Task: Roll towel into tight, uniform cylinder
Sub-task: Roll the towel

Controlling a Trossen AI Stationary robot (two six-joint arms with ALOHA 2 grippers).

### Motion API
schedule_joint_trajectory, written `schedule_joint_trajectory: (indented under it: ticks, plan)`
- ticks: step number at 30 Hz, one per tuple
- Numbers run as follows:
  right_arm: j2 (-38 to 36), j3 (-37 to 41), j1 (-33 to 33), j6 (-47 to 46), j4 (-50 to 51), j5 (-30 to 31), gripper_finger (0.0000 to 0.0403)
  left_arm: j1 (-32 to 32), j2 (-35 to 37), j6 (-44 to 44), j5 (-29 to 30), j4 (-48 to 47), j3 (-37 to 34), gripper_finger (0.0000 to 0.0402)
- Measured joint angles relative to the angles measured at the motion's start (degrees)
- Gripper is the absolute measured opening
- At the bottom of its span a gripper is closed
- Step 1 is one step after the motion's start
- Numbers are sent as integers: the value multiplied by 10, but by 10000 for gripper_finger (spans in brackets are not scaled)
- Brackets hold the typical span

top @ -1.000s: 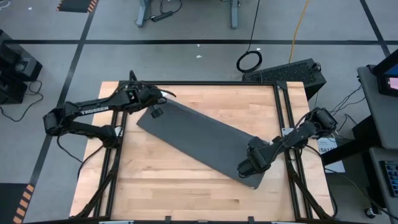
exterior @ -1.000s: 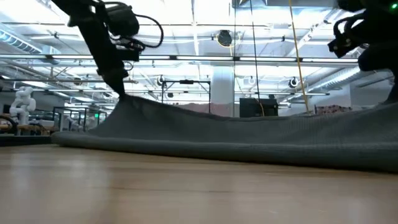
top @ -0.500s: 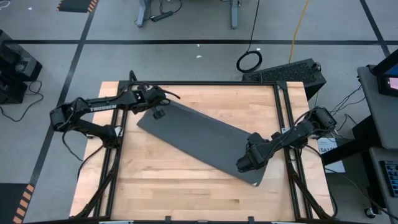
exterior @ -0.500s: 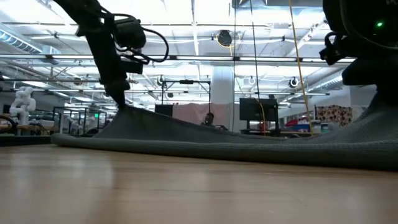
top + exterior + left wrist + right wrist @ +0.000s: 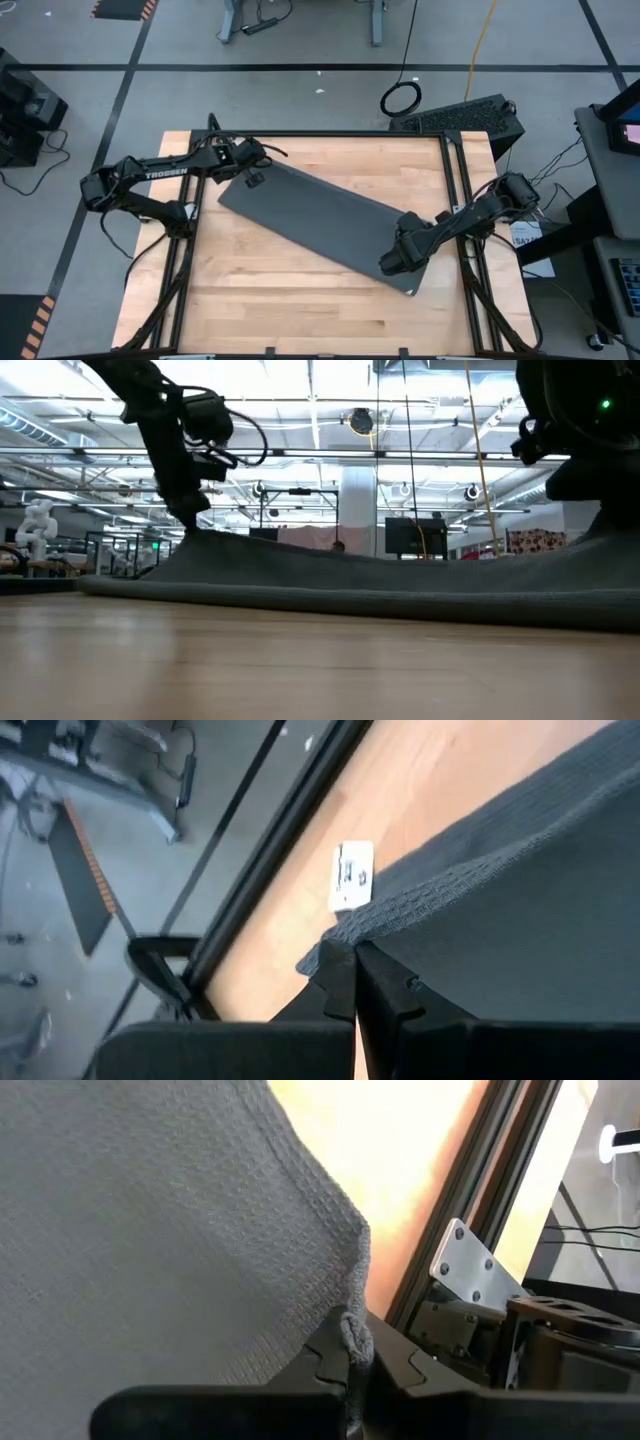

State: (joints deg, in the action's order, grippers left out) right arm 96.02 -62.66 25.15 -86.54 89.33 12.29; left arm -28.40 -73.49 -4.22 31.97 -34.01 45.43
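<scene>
Wooden table (image 5: pixel 300 300) from above – towel (image 5: pixel 320 225) is partly lifted, diagonal, unrolled. Left gripper (image 5: pixel 252 172) and right gripper (image 5: pixel 392 265) pinch opposite ends, likely to straighten it. Wrist views – you see each gripper's jaws clamped on towel corner; white tag (image 5: pixel 351 876) beside left pinch.

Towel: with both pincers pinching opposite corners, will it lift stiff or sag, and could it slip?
Likely floppy: in the low view the towel peaks at each pinched corner and droops flat between. Probably light: the left pincer and right pincer raise it by small corner pinches alone. The waffle weave probably resists slipping, though each bite is thin.
</scene>
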Motion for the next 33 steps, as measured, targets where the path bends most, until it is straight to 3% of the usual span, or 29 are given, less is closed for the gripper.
schedule_joint_trajectory:
  ticks: [17, 26, 33]
  plan:
    - [8, 3, -51, 3, -4, 43, 9, -24, 0, 4, -4, 26, -14, 0]
    - [8, 3, -73, -34, -5, 53, 71, -24, 0, 5, -4, 25, -14, 0]
    - [2, 3, -76, -21, 6, 24, 135, -23, 0, 5, -4, 31, -14, 0]
